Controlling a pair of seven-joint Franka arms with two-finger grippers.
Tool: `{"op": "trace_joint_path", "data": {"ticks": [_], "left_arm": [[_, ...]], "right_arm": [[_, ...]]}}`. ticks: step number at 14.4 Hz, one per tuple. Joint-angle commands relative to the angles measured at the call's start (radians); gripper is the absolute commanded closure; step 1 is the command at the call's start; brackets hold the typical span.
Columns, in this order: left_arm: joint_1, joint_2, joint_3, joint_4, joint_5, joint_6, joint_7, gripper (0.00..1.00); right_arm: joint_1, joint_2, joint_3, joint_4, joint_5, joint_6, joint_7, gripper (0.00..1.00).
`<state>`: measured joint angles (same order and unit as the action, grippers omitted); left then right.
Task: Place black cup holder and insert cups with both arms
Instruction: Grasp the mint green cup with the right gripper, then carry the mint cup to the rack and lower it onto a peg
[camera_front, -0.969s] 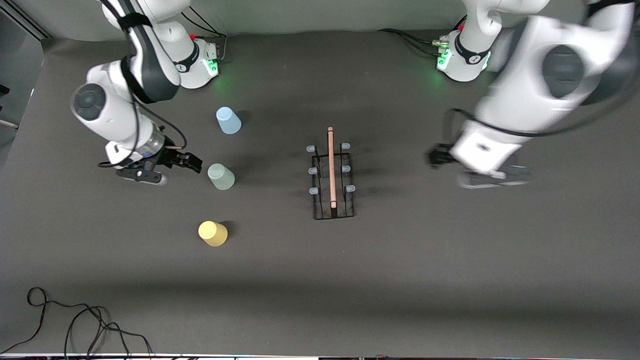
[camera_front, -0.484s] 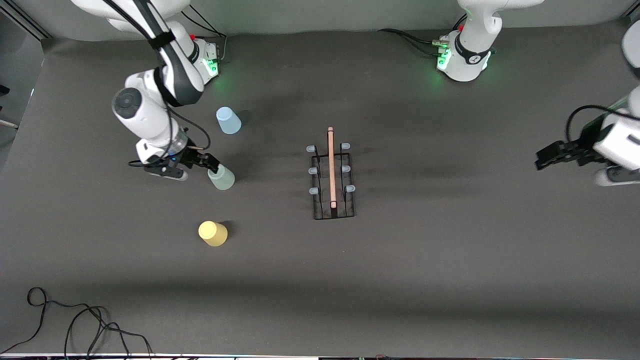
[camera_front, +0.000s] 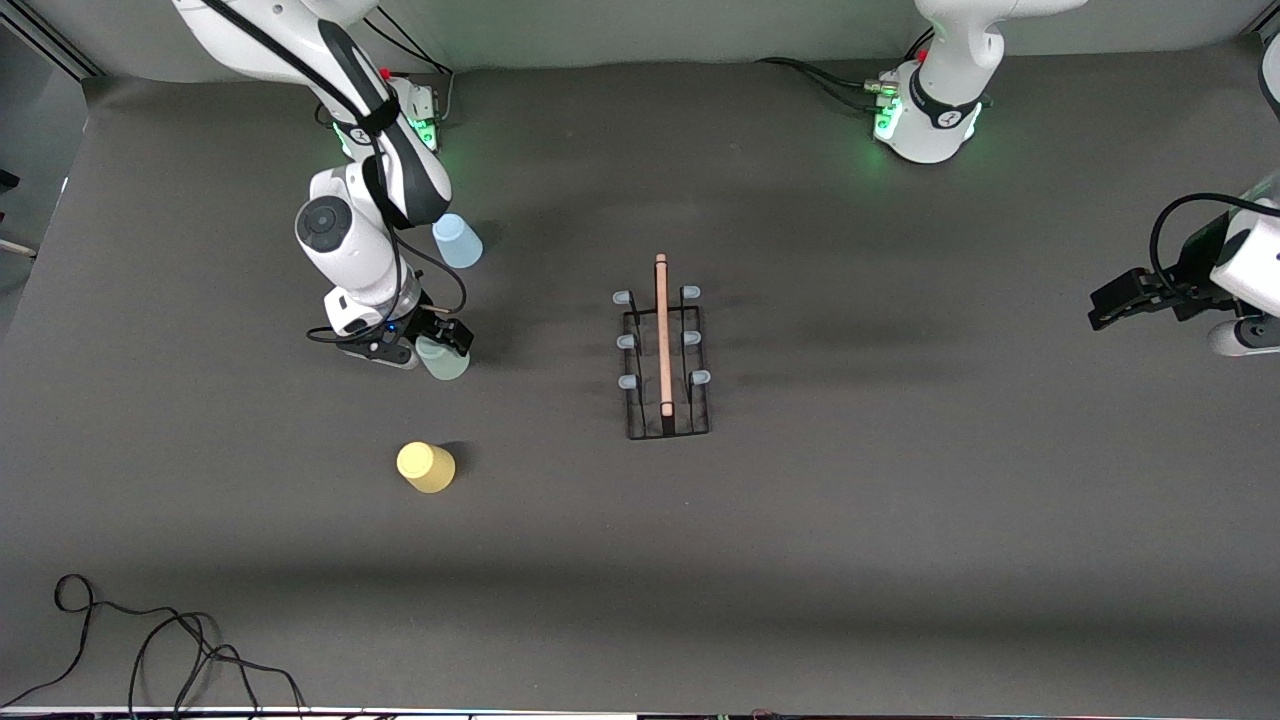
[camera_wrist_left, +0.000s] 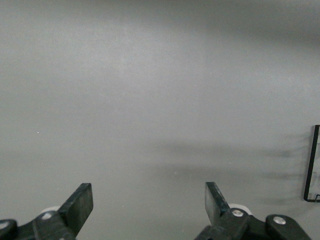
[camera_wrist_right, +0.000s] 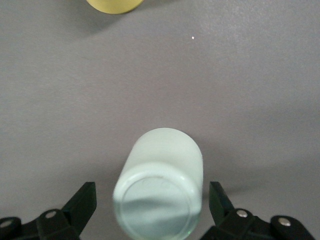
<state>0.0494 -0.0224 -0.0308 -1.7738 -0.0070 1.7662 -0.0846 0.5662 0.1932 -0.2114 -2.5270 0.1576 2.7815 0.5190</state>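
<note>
Right hand now straddles green cup.

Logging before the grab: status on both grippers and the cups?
Right gripper open, straddling green cup, no grip yet. Left gripper open, waiting at its end. Rack placed, empty. Yellow cup, blue cup untouched; nothing in the way.

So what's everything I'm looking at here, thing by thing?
Cup holder: one, black wire with a wooden handle, mid-table.
Pale green cup: one, between the right tool's open fingers.
Light blue cup: one, farther from the front camera than the green one.
Yellow cup: one, nearest the front camera.
Cable: one, black, at the table's near edge.
Right tool: black, open around the green cup.
Left tool: black, open, waiting over its end of the table.
</note>
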Motion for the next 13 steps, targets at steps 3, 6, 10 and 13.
{"op": "trace_joint_path", "data": {"ticks": [3,6,10,13], "left_arm": [[-0.009,0.027,-0.009,0.033,0.051,-0.001,-0.007,0.0],[-0.095,0.024,0.069,0.054,0.051,-0.039,-0.004,0.0],[-0.129,0.018,0.115,0.076,0.051,-0.067,0.017,0.0],[-0.129,0.009,0.115,0.082,0.051,-0.067,0.022,0.0]], "right_arm": [[0.009,0.0,-0.006,0.008,0.023,0.007,-0.007,1.0],[0.009,-0.059,-0.008,0.025,0.023,-0.025,0.009,1.0],[0.012,-0.167,-0.005,0.17,0.023,-0.342,0.097,1.0],[0.113,-0.167,-0.002,0.252,0.023,-0.381,0.332,1.0]]}}
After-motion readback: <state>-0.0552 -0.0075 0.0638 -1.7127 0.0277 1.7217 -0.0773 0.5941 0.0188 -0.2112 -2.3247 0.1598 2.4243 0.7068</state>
